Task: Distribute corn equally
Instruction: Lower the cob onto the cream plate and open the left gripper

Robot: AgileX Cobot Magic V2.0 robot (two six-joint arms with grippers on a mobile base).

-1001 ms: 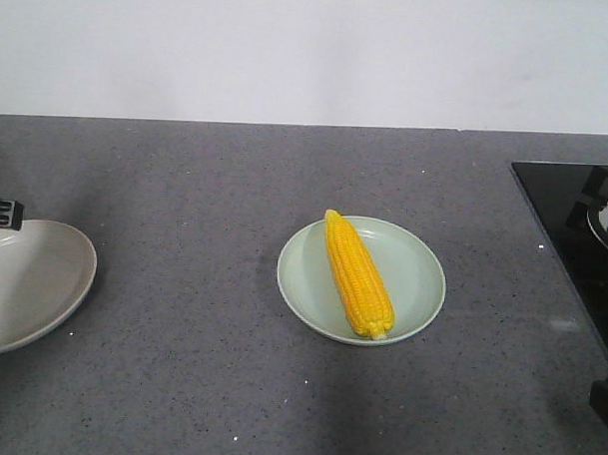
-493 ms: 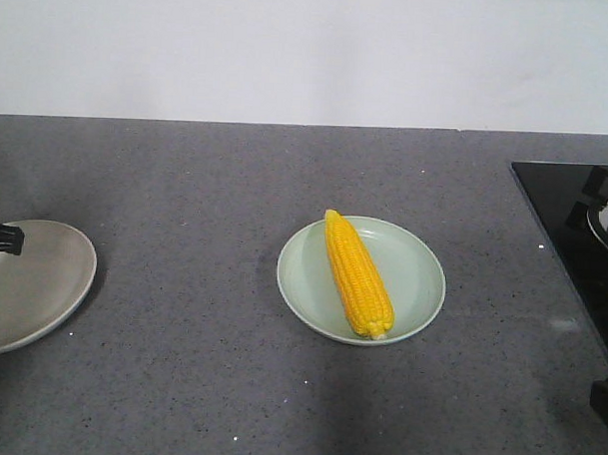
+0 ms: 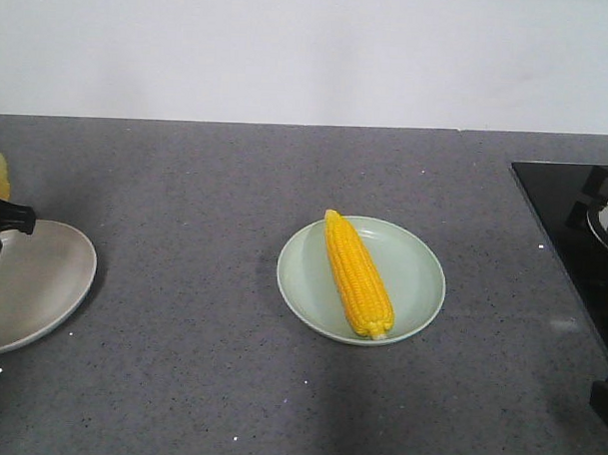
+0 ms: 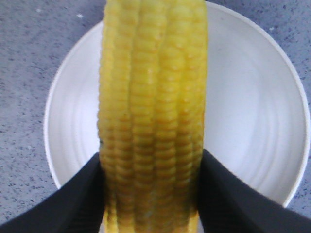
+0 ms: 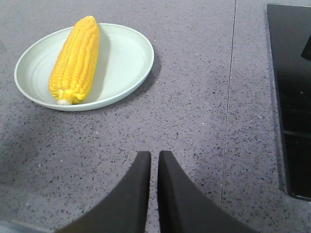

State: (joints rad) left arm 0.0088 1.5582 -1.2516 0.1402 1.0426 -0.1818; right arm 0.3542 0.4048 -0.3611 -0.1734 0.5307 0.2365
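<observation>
Leftmost, white plate: sits on the grey counter at the far left edge of the front view, partly cut off by the frame; in the left wrist view its bare round face fills most of the picture beneath the held cob
Left gripper: clamped on a corn cob; both black fingers press against the cob's sides near its lower end; the cob runs lengthwise away from the wrist camera, directly above the white plate; whether it touches the plate I cannot tell; in the front view only a black finger tip and a sliver of yellow show at the left edge
Counter middle: bare speckled grey stone between the two plates, which lie well apart
Green plate: pale green, shallow, standing on the counter a little right of centre
Second corn cob: lies inside the green plate, touching its surface; pointed tip toward the back rim, blunt stem end toward the front rim; angled slightly across the dish; no gripper touches it
Right gripper: hangs above bare counter, near the green plate and apart from it; its two black fingers are drawn together with only a thin slit between them; nothing is held
Stove top: glossy black surface at the right edge of the counter
</observation>
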